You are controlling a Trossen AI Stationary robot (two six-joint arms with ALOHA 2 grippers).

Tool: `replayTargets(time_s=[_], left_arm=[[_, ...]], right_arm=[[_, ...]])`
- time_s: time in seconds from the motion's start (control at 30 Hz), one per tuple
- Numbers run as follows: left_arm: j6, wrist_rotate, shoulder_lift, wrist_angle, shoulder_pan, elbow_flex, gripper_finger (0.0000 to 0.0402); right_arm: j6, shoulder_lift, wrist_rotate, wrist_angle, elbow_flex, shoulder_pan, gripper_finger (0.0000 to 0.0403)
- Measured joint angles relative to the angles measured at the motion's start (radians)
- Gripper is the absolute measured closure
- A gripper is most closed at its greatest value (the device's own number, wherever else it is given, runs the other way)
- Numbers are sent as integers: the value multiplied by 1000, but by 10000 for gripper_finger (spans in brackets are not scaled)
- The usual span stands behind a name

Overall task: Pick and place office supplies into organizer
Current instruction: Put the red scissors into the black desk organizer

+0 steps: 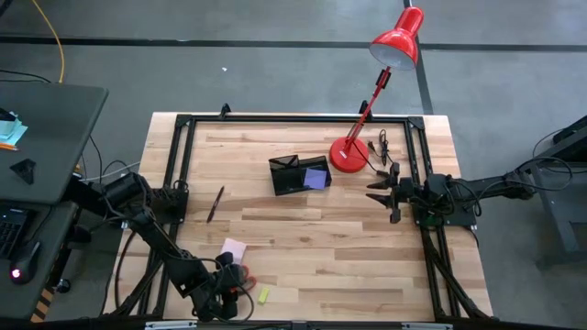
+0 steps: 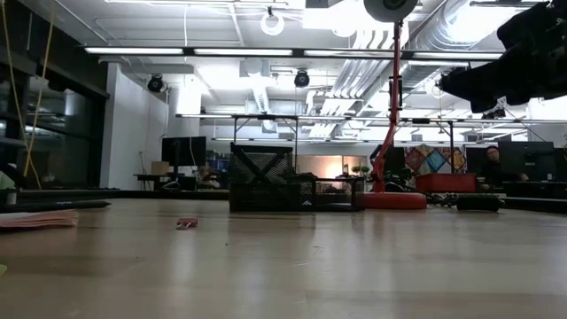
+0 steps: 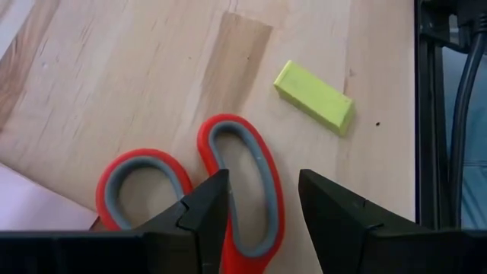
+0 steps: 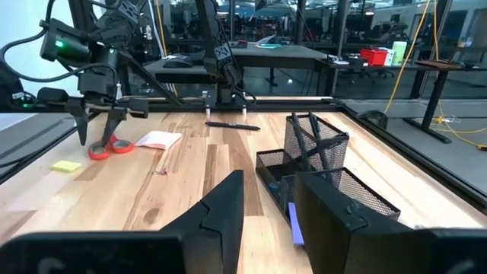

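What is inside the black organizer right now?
The organizer holds a purple sticky-note pad in its low compartment and dark slim items, probably pens, in the tall mesh cup; its bottom is hidden.

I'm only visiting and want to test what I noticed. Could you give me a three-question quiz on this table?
1. True or false: the left gripper is open over the red-handled scissors.
2. Which lies beside the scissors: (a) yellow rectangular block, (b) a blue mug?
3. What purple item sits in the black mesh organizer?

Key: 1 true; 2 a; 3 a purple sticky-note pad. The right gripper waits near the red desk lamp.
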Motion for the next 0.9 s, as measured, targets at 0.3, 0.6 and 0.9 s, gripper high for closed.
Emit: replayTargets(time_s=[0.3,0.6,0.9], left_arm=[[93,-62,0,-38,0,96,250],[-72,-80,10,-363,0,185,250],[-57,-45,60,-327,0,171,250]], right_arm=[[0,0,0,-18,0,0,295],[0,0,1,-25,0,0,295],[0,1,1,-30,0,0,295]])
